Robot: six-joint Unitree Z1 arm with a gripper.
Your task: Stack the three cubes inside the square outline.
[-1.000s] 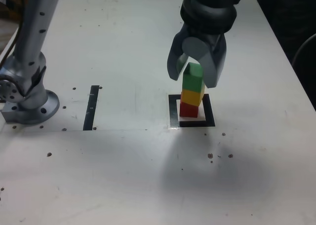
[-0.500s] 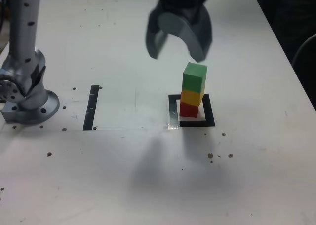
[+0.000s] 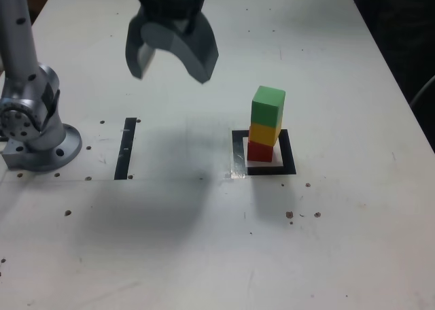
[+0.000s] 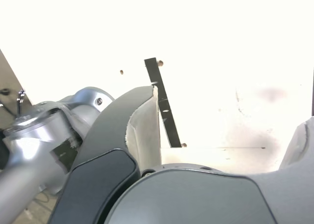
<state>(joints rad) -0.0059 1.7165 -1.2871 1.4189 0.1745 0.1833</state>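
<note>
Since a second ago my fingers point(image 3: 171, 52) have let go of the green cube point(image 3: 268, 107), moved off the stack and swung away toward the exterior view's left; they now hang spread wide and empty above the bench point(image 3: 340, 255), well apart from the cubes. In the wrist view I see only my own fingers point(image 4: 142, 130), the arm's base and the straight tape strip point(image 4: 162, 103), no cube. Outward from there, the stack lies to the exterior view's right of my fingers and lower: the red cube point(image 3: 259, 151) sits inside the square outline point(image 3: 288, 159), the yellow cube point(image 3: 264, 133) on it, green on top, upright though slightly staggered. I judge the stacking done, so any coming move should only carry me farther from that tower, not back across it.
</note>
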